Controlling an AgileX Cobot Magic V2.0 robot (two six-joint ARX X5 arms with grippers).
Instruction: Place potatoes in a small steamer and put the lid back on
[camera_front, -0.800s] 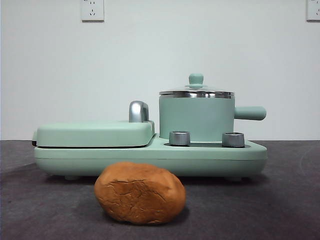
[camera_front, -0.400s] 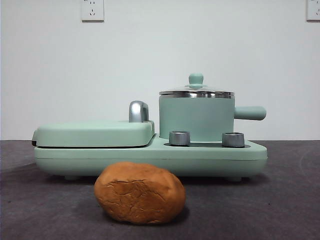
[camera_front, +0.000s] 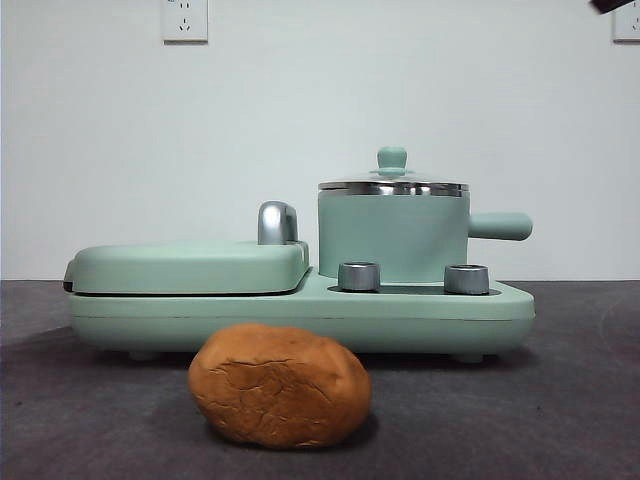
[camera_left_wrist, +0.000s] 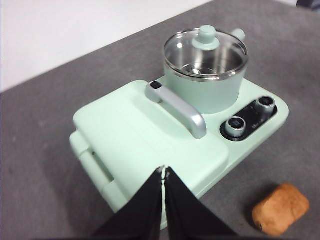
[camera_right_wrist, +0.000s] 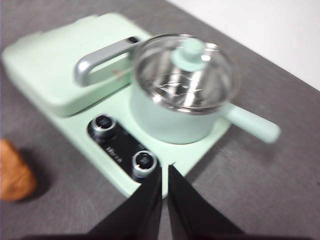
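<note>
Since the earlier front frames, the one change is a small black tip at the upper right corner of the frame, where none stood before; the potato, pot and lid have not shifted.

By my reading the task has not begun in any visible way. The lid (camera_front: 392, 182) sits on the small steamer (camera_front: 393, 236), right of centre in the front view, its mint knob upright. The potato (camera_front: 280, 385) lies on the dark bench (camera_front: 560, 400) at lower centre, in front of the appliance base (camera_front: 300, 315) and apart from it. Left to do: lift the lid off, put the potato in the pot, set the lid back.

The left tool (camera_left_wrist: 163, 172) hangs above the flat griddle cover (camera_left_wrist: 125, 135), its jaws pressed together at the tips, holding nothing and touching nothing. The right tool (camera_right_wrist: 164, 168) hangs over the base's edge near the two control knobs (camera_right_wrist: 144, 162), in a blurred picture; its jaws are nearly together with a thin gap, and they too grasp nothing. The lid's knob (camera_right_wrist: 192, 52) shows in the upper middle of that view, apart from the tool.
</note>
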